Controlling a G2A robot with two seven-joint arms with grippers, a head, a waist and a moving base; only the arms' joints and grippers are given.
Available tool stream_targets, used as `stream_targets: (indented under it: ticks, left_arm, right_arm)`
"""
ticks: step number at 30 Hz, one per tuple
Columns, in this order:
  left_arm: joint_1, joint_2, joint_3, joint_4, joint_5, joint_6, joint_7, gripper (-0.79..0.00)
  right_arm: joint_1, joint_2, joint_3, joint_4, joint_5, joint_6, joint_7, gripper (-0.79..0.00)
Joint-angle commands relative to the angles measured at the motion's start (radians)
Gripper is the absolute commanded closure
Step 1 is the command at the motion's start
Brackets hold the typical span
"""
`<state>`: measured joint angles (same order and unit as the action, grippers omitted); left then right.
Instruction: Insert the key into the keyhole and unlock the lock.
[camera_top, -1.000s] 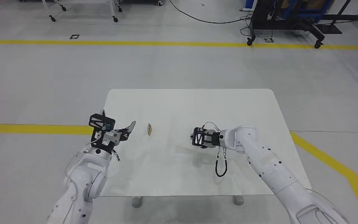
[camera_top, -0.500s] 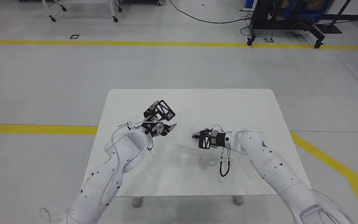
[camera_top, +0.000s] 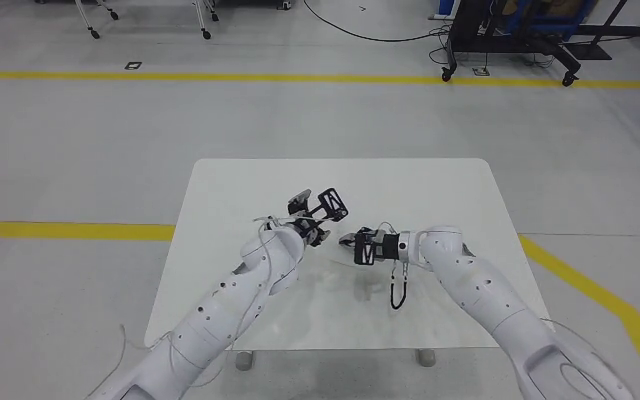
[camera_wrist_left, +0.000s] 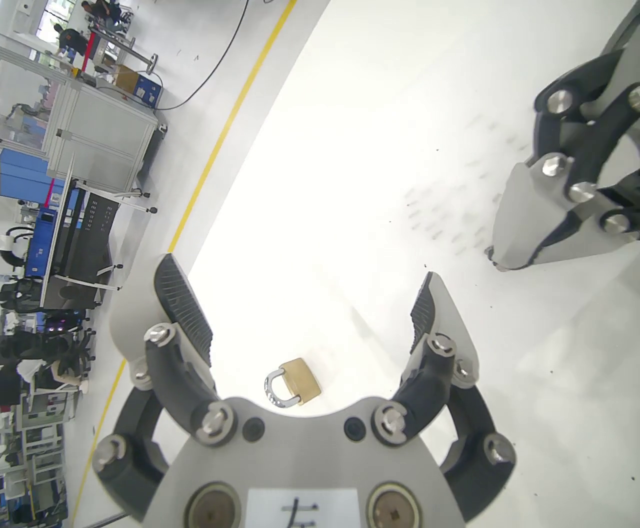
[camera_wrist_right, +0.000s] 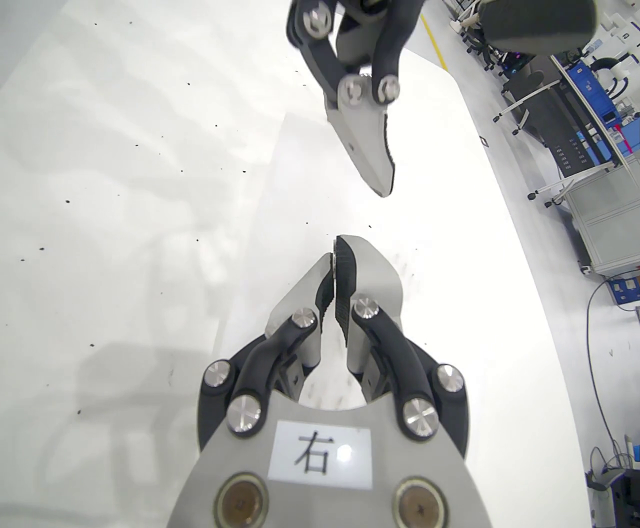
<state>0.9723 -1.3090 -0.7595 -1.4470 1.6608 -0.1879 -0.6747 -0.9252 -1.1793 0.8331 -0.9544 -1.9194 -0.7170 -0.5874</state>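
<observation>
Brass-coloured rectangular padlock (camera_wrist_left: 299, 386) is laid on white table (camera_wrist_left: 350, 150) near left gripper (camera_wrist_left: 300, 272), opened wide, unloaded; right gripper (camera_wrist_right: 334, 246) is closed, contents indiscernible.

Left end effector (camera_wrist_left: 299, 270) swung from left edge of table (camera_top: 440, 190) to centre, past padlock (camera_wrist_left: 293, 387), close to right end effector (camera_top: 350, 243)

The left arm (camera_top: 225, 315) and the right arm (camera_top: 480, 295) have smooth, rounded white shells. A thin black cable (camera_top: 396, 300) makes a loop at the wrist of the right arm. The left hand (camera_wrist_left: 300, 280) and the right hand (camera_wrist_right: 336, 255) each have a grey metal plate (camera_wrist_right: 320, 500), black links (camera_wrist_left: 175, 370) and 2 pale grey fingers with black ribbed pads (camera_wrist_left: 182, 305). Round silver screws (camera_wrist_right: 421, 416) sit at the joints. Each plate carries a white label (camera_wrist_right: 320, 454) with 1 black character, and 2 brass-coloured inserts.
</observation>
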Motion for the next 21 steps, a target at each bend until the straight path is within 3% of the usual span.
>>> stream_targets:
  ticks: [1,8,14,18,21]
  left_arm:
    - [-0.013,-0.011,0.023,0.035,0.016,0.015,-0.002,-0.785]
    - [-0.033,-0.041,0.064,0.136,0.036,0.054,0.004,-0.785]
    - [-0.028,-0.053,0.06,0.165,0.054,0.082,0.006,-0.785]
    - [-0.003,-0.039,-0.011,0.102,0.046,0.106,0.026,-0.785]
    - [0.056,-0.011,-0.111,-0.022,0.04,0.091,0.031,-0.785]
  right_arm:
    - [0.005,-0.002,-0.005,0.02,0.001,0.013,-0.024,0.0]
    - [0.025,0.002,-0.006,0.116,0.013,0.026,-0.186,0.0]
    - [0.043,0.009,-0.011,0.186,0.005,0.037,-0.334,0.0]
    - [0.047,0.013,-0.02,0.195,-0.014,0.041,-0.378,0.0]
    - [0.047,0.019,-0.02,0.173,-0.027,0.035,-0.367,0.0]
